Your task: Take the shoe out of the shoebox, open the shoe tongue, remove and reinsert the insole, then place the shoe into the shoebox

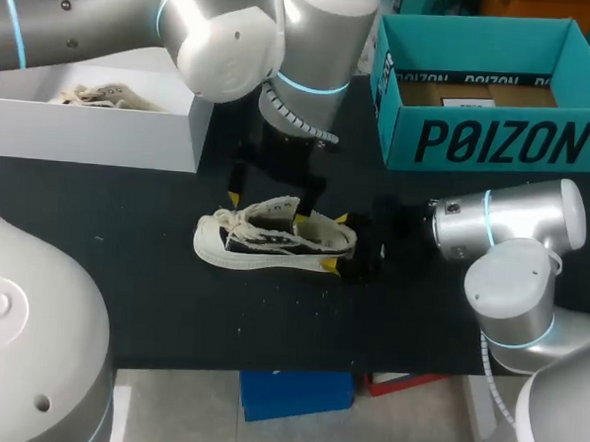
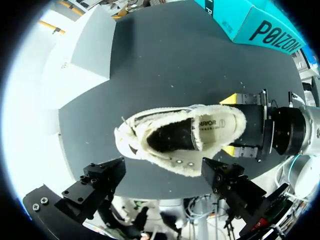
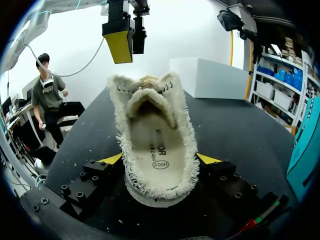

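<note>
head view: the shoe [image 1: 272, 242] lies on the table [image 1: 172, 304], out of the teal shoebox [image 1: 497, 142], its heel clamped in the right claw [image 1: 334, 243]. left wrist view: the left claw [image 2: 162, 169] hangs spread above it, holding nothing. right wrist view: the insole [image 3: 155, 145] sits inside; whether it has been out yet cannot be told; boxing is left to do.

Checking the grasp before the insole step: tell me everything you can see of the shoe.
The shoe is a cream low-top sneaker with frayed fabric edges, a dark side panel, a white sole and laces. It stands upright on the black table, with its printed insole lying inside. The right tool clamps its heel from both sides. The left tool hangs open over its front.
</note>
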Tool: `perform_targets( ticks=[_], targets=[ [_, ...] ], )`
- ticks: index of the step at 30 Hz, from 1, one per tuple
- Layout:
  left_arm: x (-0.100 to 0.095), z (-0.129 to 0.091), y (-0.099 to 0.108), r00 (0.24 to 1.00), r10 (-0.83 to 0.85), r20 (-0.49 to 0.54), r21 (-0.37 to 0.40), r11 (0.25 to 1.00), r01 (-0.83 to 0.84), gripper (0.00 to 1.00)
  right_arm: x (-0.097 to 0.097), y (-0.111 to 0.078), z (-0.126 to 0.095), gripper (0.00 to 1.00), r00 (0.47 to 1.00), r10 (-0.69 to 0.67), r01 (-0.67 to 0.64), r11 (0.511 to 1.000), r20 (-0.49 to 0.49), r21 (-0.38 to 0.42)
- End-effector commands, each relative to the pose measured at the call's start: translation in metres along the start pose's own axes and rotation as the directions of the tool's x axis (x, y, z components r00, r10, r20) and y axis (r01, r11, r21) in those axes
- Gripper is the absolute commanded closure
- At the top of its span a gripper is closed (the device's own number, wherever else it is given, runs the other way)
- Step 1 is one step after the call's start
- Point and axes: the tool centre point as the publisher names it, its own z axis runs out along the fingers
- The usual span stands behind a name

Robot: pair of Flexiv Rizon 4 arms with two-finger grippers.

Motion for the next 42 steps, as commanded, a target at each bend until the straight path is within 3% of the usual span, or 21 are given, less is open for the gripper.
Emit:
perform_targets(
  ticks=[1,9,27,29,31,33,42],
  targets=[
    [0.018,0.011,-0.013,0.997,0.016,0.074,-0.049,0.999,-0.012,0.0,-0.001,-0.002,0.002,1.0,1.0,0.001,-0.001,1.0,0.001,0.002],
    [0.028,0.029,-0.021,0.99,0.031,0.135,-0.079,0.997,-0.02,0.0,-0.001,-0.002,0.002,1.0,1.0,0.001,-0.001,1.0,0.001,0.002],
    [0.021,0.051,-0.019,0.965,0.025,0.262,-0.116,0.993,0.005,0.0,-0.001,-0.002,0.002,1.0,1.0,0.001,-0.001,1.0,0.001,0.002],
    [0.022,0.052,-0.019,0.959,0.049,0.279,-0.124,0.992,-0.015,0.45,-0.001,-0.002,0.002,1.0,1.0,0.001,-0.001,1.0,0.001,0.002],
    [0.023,0.054,-0.019,0.956,0.056,0.288,-0.128,0.992,-0.02,0.68,-0.001,-0.002,0.002,1.0,1.0,0.001,-0.001,1.0,0.001,0.002],
    [0.023,0.054,-0.019,0.955,0.056,0.291,-0.128,0.992,-0.019,1.0,-0.001,-0.002,0.002,1.0,1.0,0.001,-0.001,1.0,0.001,0.002],
    [0.022,0.054,-0.017,0.941,0.088,0.327,-0.079,0.995,-0.066,1.0,-0.001,-0.002,0.002,1.0,1.0,0.001,-0.001,1.0,0.001,0.002]
  ],
)
